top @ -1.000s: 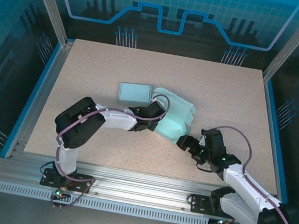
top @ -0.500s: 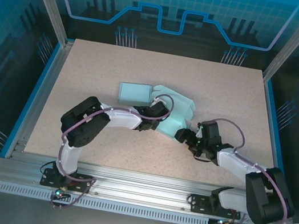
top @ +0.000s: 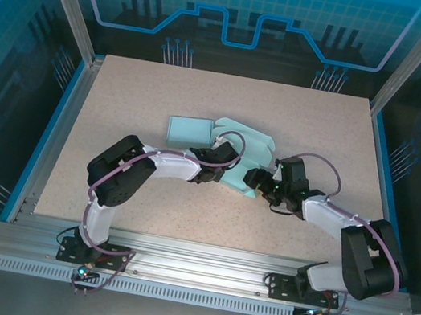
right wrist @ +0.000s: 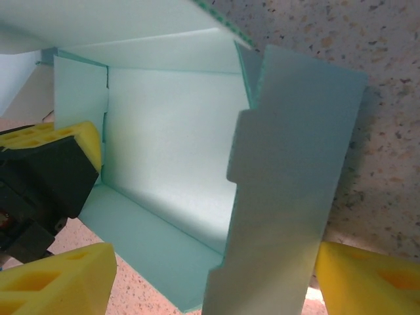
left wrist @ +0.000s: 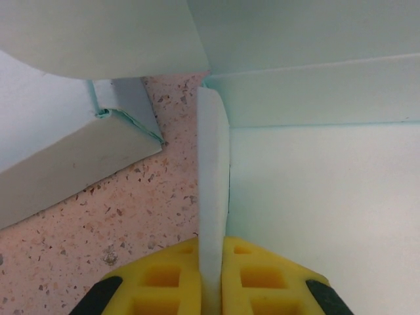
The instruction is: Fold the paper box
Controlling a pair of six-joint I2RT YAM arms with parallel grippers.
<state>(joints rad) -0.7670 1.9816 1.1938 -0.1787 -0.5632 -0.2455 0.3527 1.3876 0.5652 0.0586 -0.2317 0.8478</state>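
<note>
While my left claw [left wrist: 211,266] clamps the pale-green paper box [top: 250,151], I'd centre the wide right claw [right wrist: 213,279] on its flap [right wrist: 292,170] — gently.

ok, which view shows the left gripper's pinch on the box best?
Left wrist: left gripper pads shut on a box wall edge. Top shows it against the box, pinch hidden. Right wrist catches one pad from the side.

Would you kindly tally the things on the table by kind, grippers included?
Box: 1
Pale rectangular piece: 1
Grippers: 2, the left gripper and the right gripper
Total: 4
</note>
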